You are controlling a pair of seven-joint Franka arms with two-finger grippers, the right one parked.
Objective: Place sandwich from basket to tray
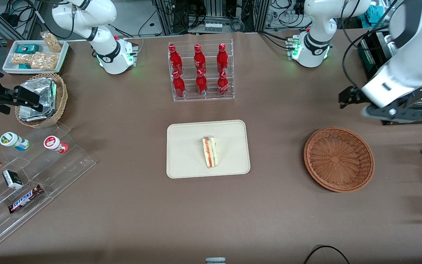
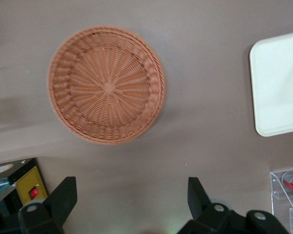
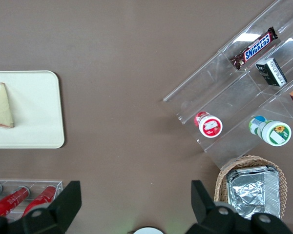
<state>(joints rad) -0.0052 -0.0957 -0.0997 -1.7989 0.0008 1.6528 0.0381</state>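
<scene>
The sandwich, a pale wedge with red and green filling, lies on the cream tray in the middle of the table; the right wrist view shows the sandwich and the tray too. The shallow brown wicker basket sits toward the working arm's end and holds nothing. My gripper hangs in the air above the table, farther from the front camera than the basket. In the left wrist view the gripper is open and holds nothing, with the basket and a tray corner below it.
A clear rack of red bottles stands farther back than the tray. Toward the parked arm's end are a deeper wicker basket of foil packets, a stepped acrylic shelf and a white snack tray.
</scene>
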